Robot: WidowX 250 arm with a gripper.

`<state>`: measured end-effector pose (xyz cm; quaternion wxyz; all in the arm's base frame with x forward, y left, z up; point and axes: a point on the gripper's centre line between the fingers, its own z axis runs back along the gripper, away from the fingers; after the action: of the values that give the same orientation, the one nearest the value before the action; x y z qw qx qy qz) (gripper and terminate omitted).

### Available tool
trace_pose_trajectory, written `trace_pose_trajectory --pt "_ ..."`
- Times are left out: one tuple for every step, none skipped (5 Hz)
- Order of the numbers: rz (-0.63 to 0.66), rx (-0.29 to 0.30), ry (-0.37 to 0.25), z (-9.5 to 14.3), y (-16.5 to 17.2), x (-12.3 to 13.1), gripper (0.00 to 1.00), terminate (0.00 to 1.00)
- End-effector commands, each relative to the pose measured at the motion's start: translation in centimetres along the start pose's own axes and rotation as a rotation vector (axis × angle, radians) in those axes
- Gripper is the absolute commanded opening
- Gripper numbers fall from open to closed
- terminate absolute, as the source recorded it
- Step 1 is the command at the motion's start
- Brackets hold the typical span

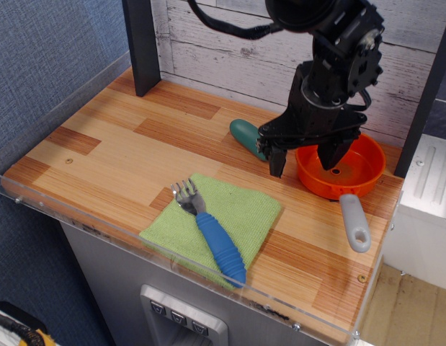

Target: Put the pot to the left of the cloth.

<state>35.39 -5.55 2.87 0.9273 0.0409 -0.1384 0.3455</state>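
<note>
Gripper (302,160) spread wide straddles the pot's (345,176) left rim, one finger inside.

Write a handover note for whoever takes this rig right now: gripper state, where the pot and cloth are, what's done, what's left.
Gripper: open, empty, jaws straddling the pot's left rim, one finger inside the bowl, one outside.
Pot: on the table at the back right, handle pointing toward the front edge, right of the cloth.
Cloth: flat near the front edge, a fork lying on it.
Done: approach only, nothing grasped.
Left: close on the rim, lift, carry over, set down left of the cloth.
</note>
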Motion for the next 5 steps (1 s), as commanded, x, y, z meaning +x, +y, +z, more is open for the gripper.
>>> trace_pose_trajectory --pt "0.077 -0.104 0.038 -0.8 0.0 1.2 1.0 0.0" --pt "0.113 -0.138 0.044 -1.0 -0.1 1.1 0.0 0.0" --pt "0.122 -0.174 0.054 -0.9 -0.3 1.0 0.0 0.0" --pt "0.132 -0.189 0.055 -0.4 -0.9 1.1 0.0 0.0" --pt "0.166 -0.201 0.06 0.7 -1.4 1.4 0.0 0.0"
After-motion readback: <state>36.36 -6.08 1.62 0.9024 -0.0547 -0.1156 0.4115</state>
